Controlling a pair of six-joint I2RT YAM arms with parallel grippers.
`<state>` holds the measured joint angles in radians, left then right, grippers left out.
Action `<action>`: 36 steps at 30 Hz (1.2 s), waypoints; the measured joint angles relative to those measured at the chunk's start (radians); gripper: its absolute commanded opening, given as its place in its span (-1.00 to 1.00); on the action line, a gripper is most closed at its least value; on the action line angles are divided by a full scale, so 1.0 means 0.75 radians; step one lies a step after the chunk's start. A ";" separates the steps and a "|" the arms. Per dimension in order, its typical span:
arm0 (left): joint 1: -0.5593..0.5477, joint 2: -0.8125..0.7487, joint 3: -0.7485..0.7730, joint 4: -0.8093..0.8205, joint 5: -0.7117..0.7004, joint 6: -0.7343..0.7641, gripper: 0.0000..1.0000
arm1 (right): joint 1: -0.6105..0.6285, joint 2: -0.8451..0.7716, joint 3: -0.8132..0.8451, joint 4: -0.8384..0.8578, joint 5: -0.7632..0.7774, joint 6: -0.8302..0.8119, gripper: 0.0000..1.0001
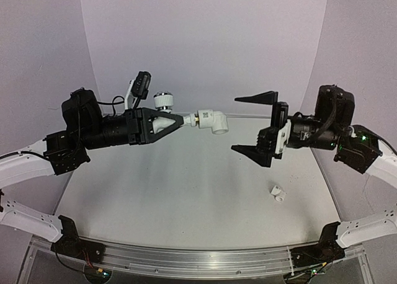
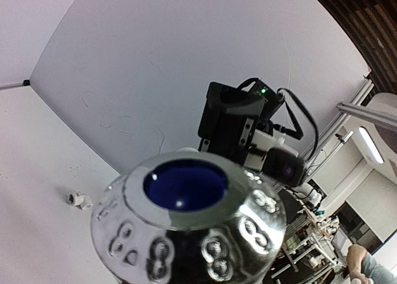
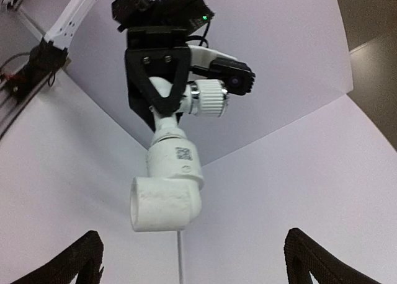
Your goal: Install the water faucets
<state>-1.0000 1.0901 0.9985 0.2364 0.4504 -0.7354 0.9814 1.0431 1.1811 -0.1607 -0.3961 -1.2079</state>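
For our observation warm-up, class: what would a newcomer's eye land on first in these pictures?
The white faucet hangs in mid-air at the centre, gripped by the left hand. Facing it, the right hand gapes wide open and empty. A small white fitting lies on the table, on the right side.

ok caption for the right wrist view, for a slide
Left end effector holds the white faucet aloft, facing the open right end effector

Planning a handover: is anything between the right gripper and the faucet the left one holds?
Nothing visible; only open air lies between the right gripper and the faucet held aloft by the left gripper.
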 measured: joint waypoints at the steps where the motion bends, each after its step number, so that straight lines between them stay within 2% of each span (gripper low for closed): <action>1: 0.002 0.005 -0.001 0.014 0.008 -0.034 -1.00 | 0.006 -0.002 -0.037 0.027 0.008 -0.086 0.96; 5: 0.007 0.017 -0.008 0.054 0.037 -0.134 -1.00 | 0.040 0.001 -0.144 0.110 0.051 -0.369 0.90; 10: 0.008 0.057 -0.008 0.096 0.092 -0.196 -1.00 | 0.089 0.021 -0.163 0.248 0.111 -0.537 0.76; 15: 0.008 0.127 -0.008 0.111 0.149 -0.236 -1.00 | 0.116 0.054 -0.163 0.363 0.138 -0.653 0.44; 20: 0.011 0.148 -0.007 0.120 0.179 -0.249 -1.00 | 0.122 0.081 -0.182 0.387 0.138 -0.770 0.08; 23: 0.011 0.148 -0.007 0.127 0.199 -0.247 -0.99 | 0.124 0.091 -0.184 0.394 0.136 -0.801 -0.06; 28: 0.011 0.143 -0.007 0.129 0.208 -0.195 -0.99 | 0.125 0.102 -0.158 0.353 0.133 -0.710 -0.24; 36: 0.014 0.101 0.010 0.127 0.199 -0.043 -1.00 | 0.129 0.189 0.101 0.056 0.100 -0.168 -0.46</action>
<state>-0.9894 1.1656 1.0061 0.3317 0.5999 -0.7678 1.0779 1.1846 1.2567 -0.1187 -0.3210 -1.3338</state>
